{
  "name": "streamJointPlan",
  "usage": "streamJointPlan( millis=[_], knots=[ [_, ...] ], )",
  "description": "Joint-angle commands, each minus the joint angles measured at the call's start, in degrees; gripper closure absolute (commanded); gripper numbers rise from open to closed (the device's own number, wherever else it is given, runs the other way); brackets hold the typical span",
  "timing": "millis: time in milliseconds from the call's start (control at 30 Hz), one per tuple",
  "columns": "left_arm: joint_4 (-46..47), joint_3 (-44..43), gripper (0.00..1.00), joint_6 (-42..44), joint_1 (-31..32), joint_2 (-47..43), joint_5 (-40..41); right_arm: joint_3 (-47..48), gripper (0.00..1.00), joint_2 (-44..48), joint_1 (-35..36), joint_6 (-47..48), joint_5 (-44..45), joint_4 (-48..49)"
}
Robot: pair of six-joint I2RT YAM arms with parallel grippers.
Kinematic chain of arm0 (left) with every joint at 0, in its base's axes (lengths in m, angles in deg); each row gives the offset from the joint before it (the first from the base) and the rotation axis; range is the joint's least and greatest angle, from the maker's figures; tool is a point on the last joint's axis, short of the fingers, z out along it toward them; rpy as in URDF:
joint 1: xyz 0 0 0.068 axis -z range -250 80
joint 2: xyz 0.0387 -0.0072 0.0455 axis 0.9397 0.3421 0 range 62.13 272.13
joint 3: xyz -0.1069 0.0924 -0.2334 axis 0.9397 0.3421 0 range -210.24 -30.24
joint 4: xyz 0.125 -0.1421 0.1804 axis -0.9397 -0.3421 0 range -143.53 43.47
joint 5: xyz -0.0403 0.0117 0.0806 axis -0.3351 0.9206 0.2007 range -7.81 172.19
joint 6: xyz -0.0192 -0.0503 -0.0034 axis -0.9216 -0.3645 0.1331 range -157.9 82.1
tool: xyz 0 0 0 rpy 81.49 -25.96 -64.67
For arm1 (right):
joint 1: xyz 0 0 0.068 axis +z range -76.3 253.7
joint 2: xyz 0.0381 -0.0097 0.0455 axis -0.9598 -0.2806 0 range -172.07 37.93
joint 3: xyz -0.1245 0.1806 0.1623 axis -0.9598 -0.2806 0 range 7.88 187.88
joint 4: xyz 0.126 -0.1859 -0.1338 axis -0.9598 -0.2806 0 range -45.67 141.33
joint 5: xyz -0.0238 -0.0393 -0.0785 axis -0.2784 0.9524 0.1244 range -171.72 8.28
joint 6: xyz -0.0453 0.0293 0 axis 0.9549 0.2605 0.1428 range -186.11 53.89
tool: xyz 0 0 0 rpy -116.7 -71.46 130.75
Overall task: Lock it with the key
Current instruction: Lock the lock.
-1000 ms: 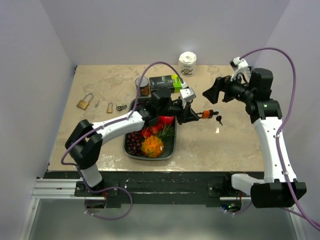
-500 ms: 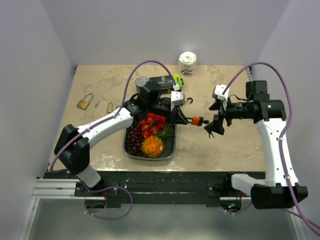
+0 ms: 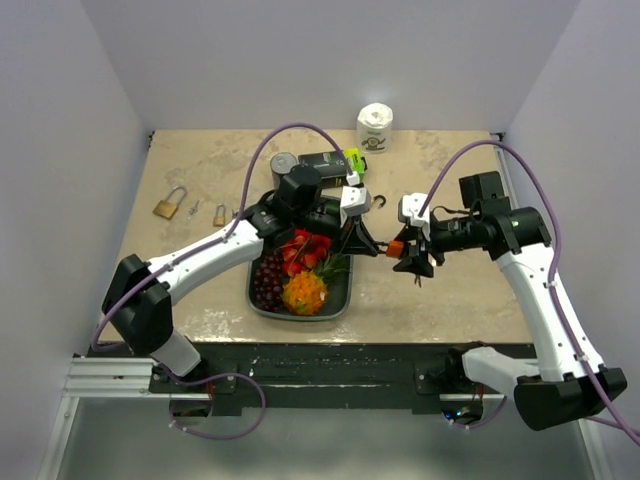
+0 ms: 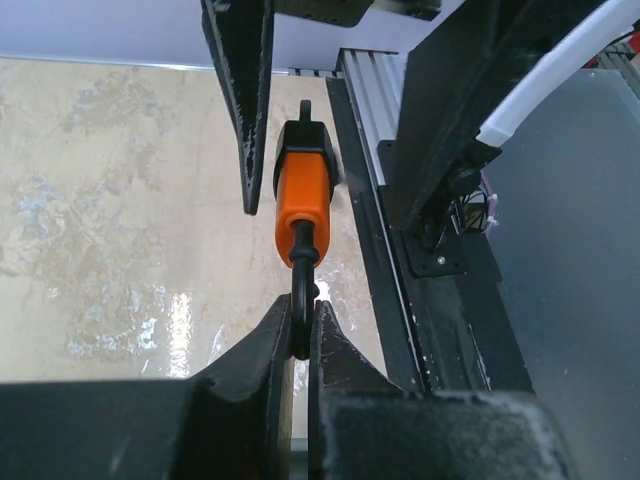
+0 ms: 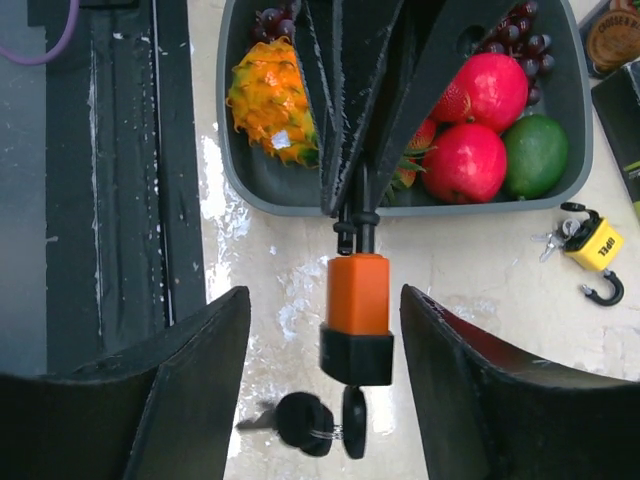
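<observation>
The left gripper (image 4: 300, 345) is clamped shut on the shackle (image 4: 301, 290) of the orange padlock (image 4: 301, 185). The right gripper (image 5: 325, 300) is spread open on either side of the lock body, and a gap is seen on each side. Most clearly in the right wrist view are the keys (image 5: 312, 422) shown, hung at the lock's far end. The fruit tray (image 5: 228, 150) is seen behind the left gripper.

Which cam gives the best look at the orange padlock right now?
Right wrist: the whole orange padlock shows, with its shackle pinched by the left gripper and the keys dangling below. Left wrist shows its body and shackle, but only the head of a key. Top view shows only a small orange spot.
</observation>
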Motion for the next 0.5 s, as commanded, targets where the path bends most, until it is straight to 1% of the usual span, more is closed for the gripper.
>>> streamJointPlan(
  millis=[0,67,167,300,333,467],
  knots=[
    [5.9,0.6,1.0,-1.0,0.2,-5.0,-2.9,-0.4,0.41,0.5,0.9,-2.1,1.1,2.6],
    [6.3,1.0,1.0,-1.2,0.2,-5.4,-2.9,-0.4,0.43,0.2,1.3,-2.1,1.4,2.4],
    [6.9,1.4,1.0,-1.2,0.1,-6.0,-3.0,-0.2,0.42,-0.5,1.7,-2.0,1.8,1.6],
    [6.8,1.8,1.0,-1.1,0.2,-6.1,-2.7,-0.3,0.5,-0.7,2.0,-1.8,1.2,1.9],
    [6.8,1.9,1.0,-1.1,0.2,-6.1,-2.4,-0.2,0.54,-0.7,2.1,-2.6,1.1,2.3],
    [7.7,2.1,1.0,-1.3,0.3,-6.1,-1.3,0.0,0.64,-1.4,3.5,-3.8,-0.1,3.4]
  ],
)
